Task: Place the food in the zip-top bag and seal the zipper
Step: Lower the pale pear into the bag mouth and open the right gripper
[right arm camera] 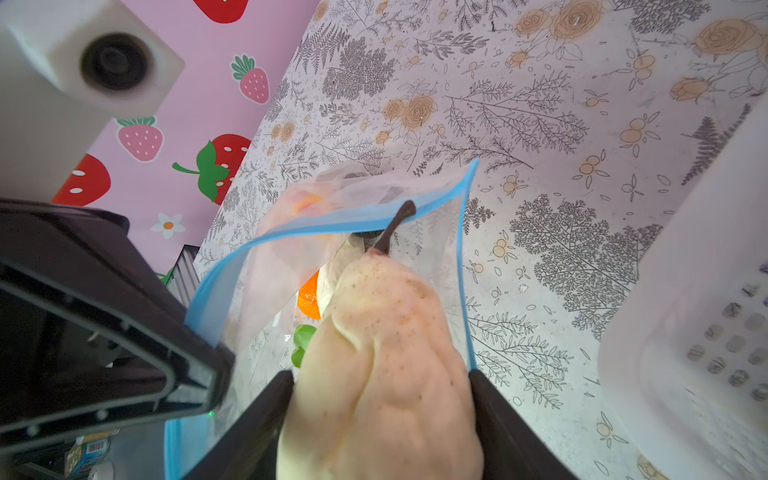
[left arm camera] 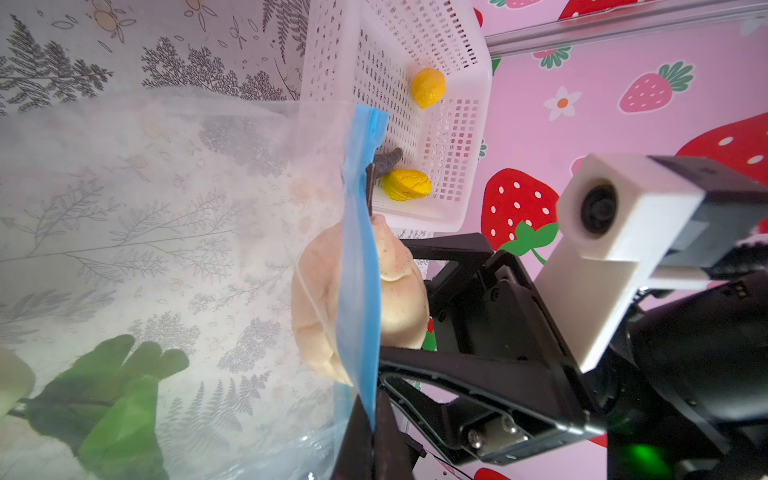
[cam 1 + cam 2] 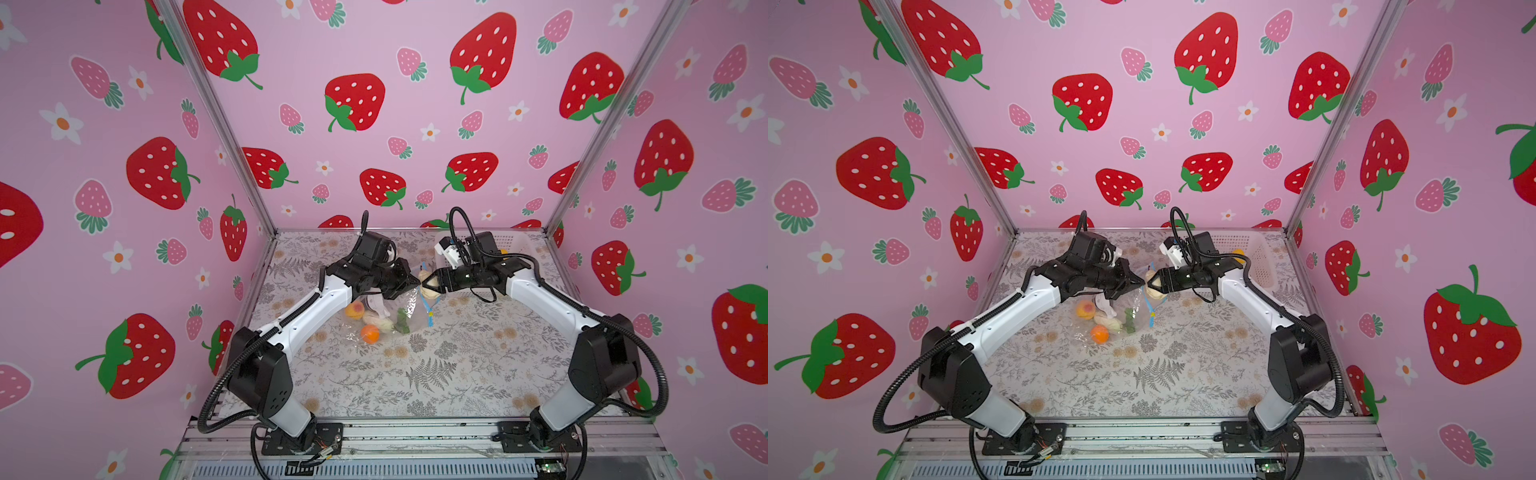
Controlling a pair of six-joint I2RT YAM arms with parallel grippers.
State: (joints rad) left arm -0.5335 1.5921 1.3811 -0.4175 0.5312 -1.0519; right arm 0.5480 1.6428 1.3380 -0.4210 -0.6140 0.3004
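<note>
Right wrist view: the pear (image 1: 382, 353) is gripped between the right jaws, stem end forward, with its long axis pointing into the open mouth of the zip-top bag (image 1: 274, 270). The left jaws are closed on the blue zipper (image 1: 324, 222), holding the mouth up off the tabletop (image 1: 540, 124). The pear is pale and speckled; the bag film is clear and crinkled

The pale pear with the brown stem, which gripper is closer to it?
Right. The right gripper has its fingers on either side of the pear; the left gripper sits just beside it, pinching the blue zipper strip.
</note>
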